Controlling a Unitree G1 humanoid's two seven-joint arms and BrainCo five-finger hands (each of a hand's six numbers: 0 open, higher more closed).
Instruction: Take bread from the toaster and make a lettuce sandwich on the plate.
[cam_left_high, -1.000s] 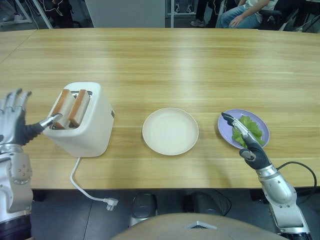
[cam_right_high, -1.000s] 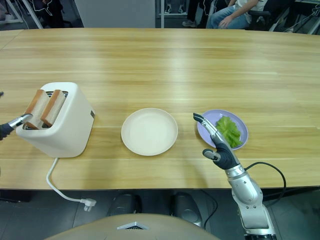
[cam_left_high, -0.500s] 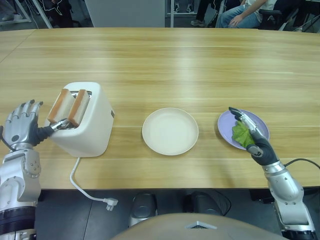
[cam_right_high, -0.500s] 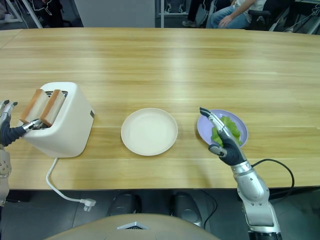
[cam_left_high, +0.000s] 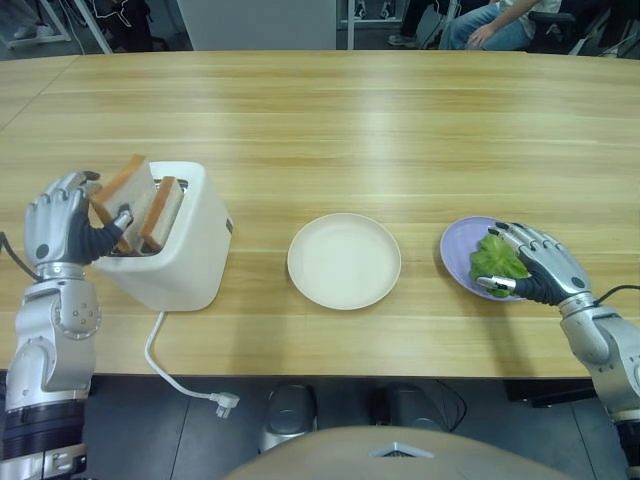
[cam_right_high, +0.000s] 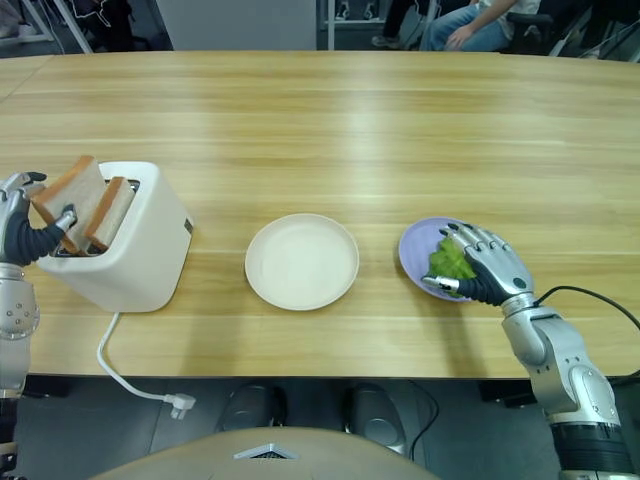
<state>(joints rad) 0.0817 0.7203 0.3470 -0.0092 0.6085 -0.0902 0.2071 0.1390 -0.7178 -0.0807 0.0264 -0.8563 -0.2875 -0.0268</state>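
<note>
Bread slice (cam_left_high: 122, 183) sits tilted and partly raised out of the toaster (cam_left_high: 185, 262), pinched in the curled fingers of our left hand (cam_left_high: 62, 215). A second slice (cam_left_high: 165, 208) stands in the slot beside it. We judge that we are at the first step, pulling bread. Next we must lift it free and carry it to the white plate (cam_left_high: 344, 262). Our right hand (cam_left_high: 545, 272) is open over the lettuce (cam_left_high: 490, 262) on the purple dish (cam_left_high: 455, 238).

Your right hand (cam_left_high: 545, 272) covered the lettuce's (cam_left_high: 490, 258) right side. Your left hand (cam_left_high: 62, 218) hid the raised bread slice's (cam_left_high: 122, 183) lower edge, and the toaster (cam_left_high: 188, 255) hid the other slice's (cam_left_high: 166, 208).
</note>
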